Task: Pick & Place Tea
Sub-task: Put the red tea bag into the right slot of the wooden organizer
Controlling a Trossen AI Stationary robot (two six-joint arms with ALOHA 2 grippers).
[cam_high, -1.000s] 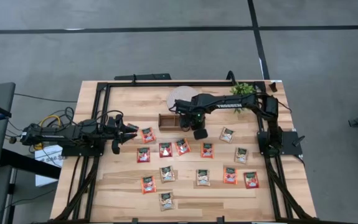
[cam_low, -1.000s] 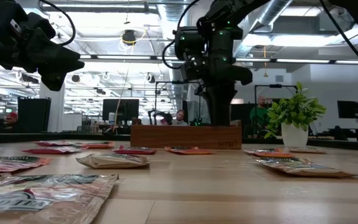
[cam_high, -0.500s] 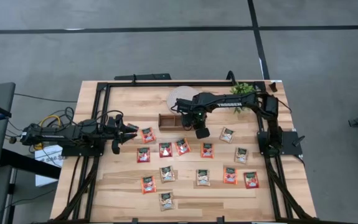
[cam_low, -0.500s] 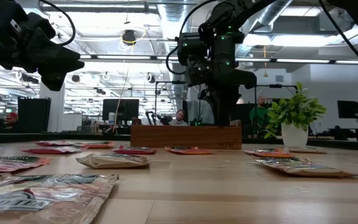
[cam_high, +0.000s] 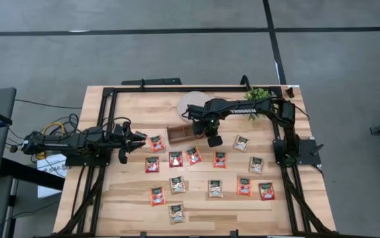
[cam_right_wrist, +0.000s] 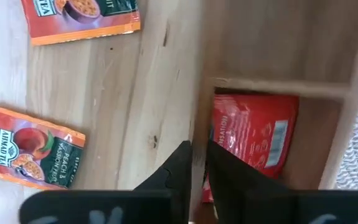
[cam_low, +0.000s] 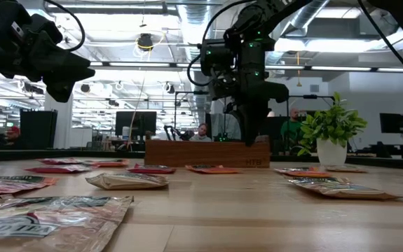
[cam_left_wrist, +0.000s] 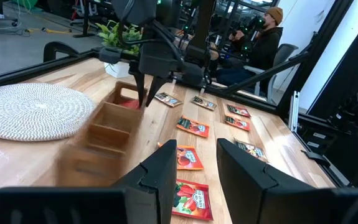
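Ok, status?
Right hand pinching wooden tray wall, one red sachet inside. Left hand open, idle at left. Other sachets outside tray.

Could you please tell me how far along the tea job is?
One red sachet lies in a compartment of the wooden tray. The right gripper is at that tray's wall, with nothing visibly carried; the left gripper waits open at the table's left. About thirteen sachets lie loose on the table, so most remains.
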